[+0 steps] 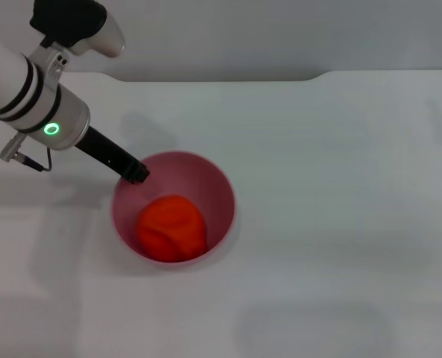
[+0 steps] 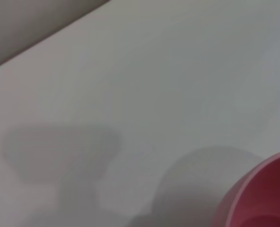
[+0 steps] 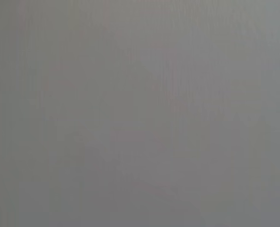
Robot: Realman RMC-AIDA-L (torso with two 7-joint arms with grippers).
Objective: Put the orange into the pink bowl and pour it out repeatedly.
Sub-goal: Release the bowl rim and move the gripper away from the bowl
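The left gripper's fingers (image 1: 137,173) seemingly pinch the pink bowl (image 1: 219,186) rim; orange (image 1: 172,227) inside.

No readable text, labels, brand names or numbers appear in any view. The only sign is a small glowing green ring light (image 1: 51,129) on the white wrist section of the left arm (image 1: 27,97); it carries no lettering.

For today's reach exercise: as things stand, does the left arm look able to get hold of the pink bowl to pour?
Probably yes. The left claw is already at the upper-left rim of the pink bowl, and nothing stands between them. The orange lies inside, away from that rim. Whether the claw actually grips the rim cannot be told.
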